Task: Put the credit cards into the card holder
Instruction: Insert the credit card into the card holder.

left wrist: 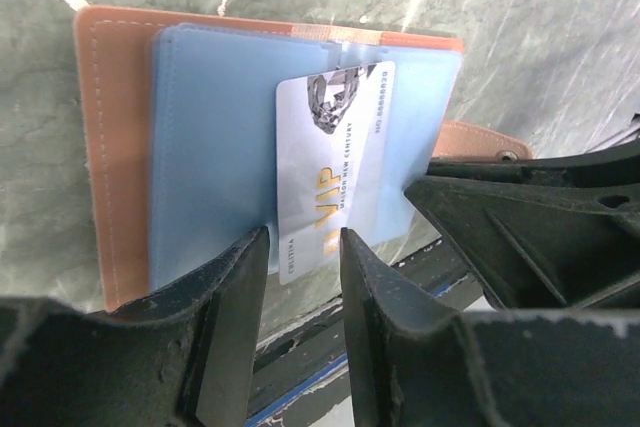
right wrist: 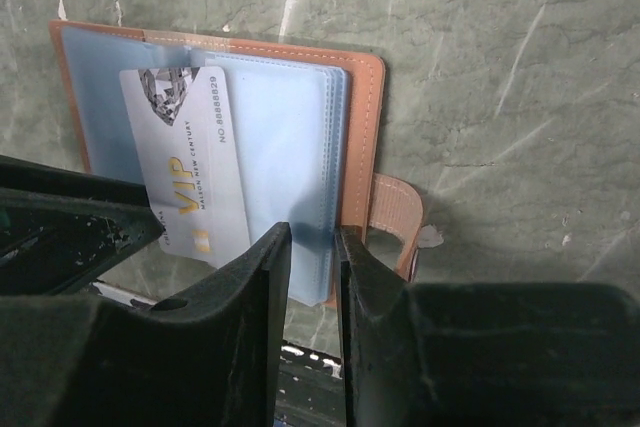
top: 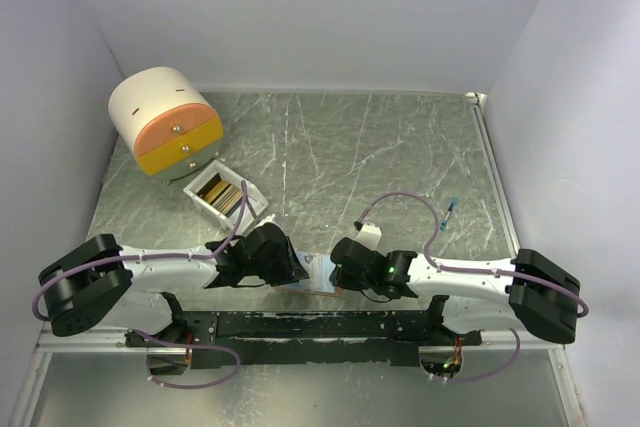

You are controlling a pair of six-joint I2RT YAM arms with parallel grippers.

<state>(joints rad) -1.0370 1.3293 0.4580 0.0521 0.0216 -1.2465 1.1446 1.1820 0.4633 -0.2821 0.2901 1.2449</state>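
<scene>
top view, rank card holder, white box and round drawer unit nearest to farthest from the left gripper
1. card holder, right beside the left gripper, near edge
2. white box, farther back, left
3. round drawer unit, far back left

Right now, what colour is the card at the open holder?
The card is white with gold VIP lettering; clearest in the left wrist view.
</scene>
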